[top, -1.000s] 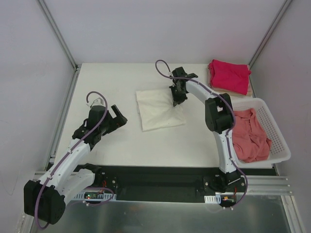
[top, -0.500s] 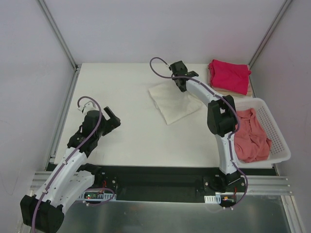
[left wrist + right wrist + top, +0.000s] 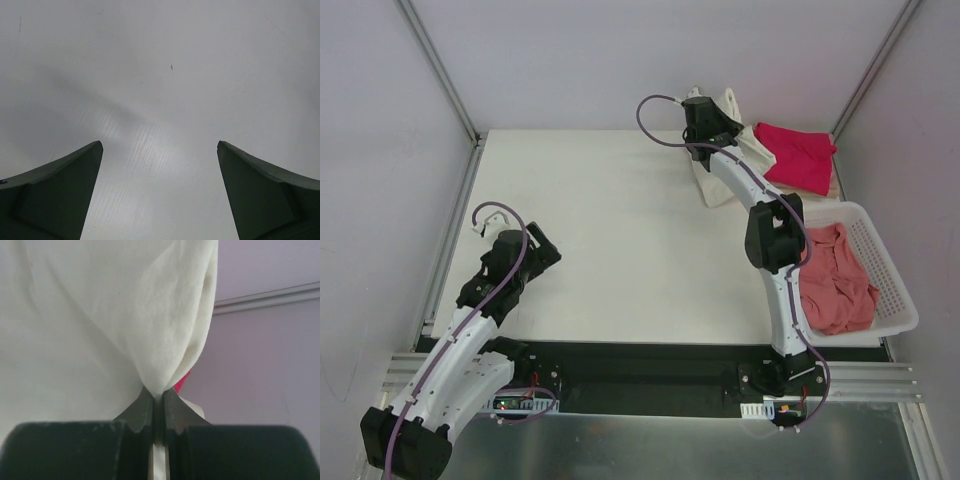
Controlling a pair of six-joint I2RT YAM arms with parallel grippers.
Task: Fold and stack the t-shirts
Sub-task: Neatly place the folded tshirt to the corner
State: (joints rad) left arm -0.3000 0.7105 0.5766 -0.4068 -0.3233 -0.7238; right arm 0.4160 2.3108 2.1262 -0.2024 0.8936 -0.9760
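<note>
My right gripper (image 3: 704, 112) is shut on the folded cream t-shirt (image 3: 725, 150) and holds it lifted at the table's far right; the cloth hangs from the pinched jaws in the right wrist view (image 3: 125, 315). The cream shirt hangs beside and partly over the folded magenta-red t-shirt (image 3: 796, 155), of which a sliver shows in the right wrist view (image 3: 183, 380). A tan shirt edge (image 3: 832, 185) peeks out under the magenta one. The salmon-pink t-shirt (image 3: 832, 275) lies crumpled in the basket. My left gripper (image 3: 546, 256) is open and empty over bare table (image 3: 160, 100) at the near left.
The white slotted plastic basket (image 3: 890, 275) stands at the right edge. Metal frame posts (image 3: 440, 70) rise at the back corners. The black base rail (image 3: 640, 365) runs along the near edge.
My right gripper has carried the cream t-shirt from the table's middle up and to the far right, beside the magenta one. My left arm has drawn back toward the near left.
</note>
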